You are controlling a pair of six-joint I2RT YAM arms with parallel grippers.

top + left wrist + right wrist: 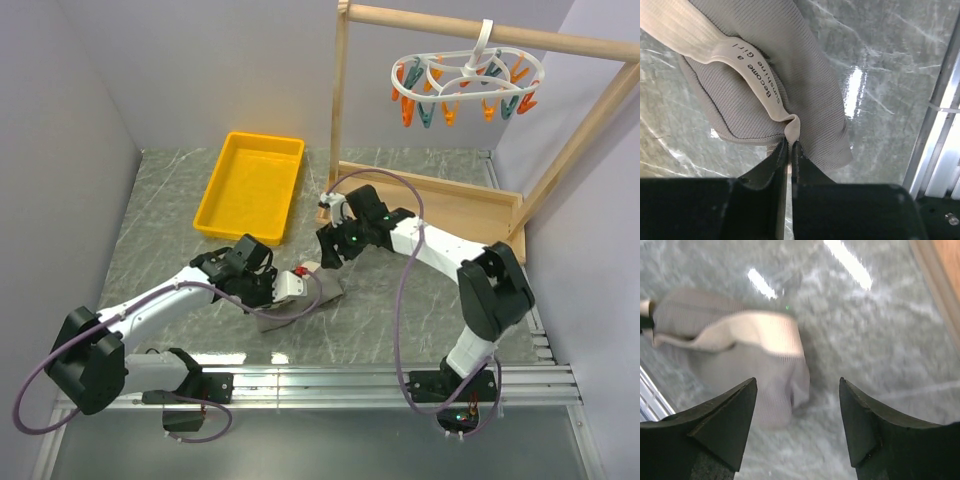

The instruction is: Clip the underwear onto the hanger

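Observation:
The grey-taupe underwear [318, 296] lies on the marble table in front of the arms. My left gripper [297, 287] is shut on its beige waistband; in the left wrist view the jaws [790, 144] pinch a fold of the labelled band [757, 70]. My right gripper [332, 247] is open just behind the underwear; in its wrist view the underwear [745, 357] lies ahead and left of the spread fingers [797, 390]. The white oval hanger [466, 84] with orange and teal clothespins hangs from the wooden rail at the upper right, far from both grippers.
A yellow tray [251, 184] sits at the back left. The wooden rack frame [430, 200] with its base board stands at the right behind the right arm. A metal rail [380, 380] runs along the near table edge.

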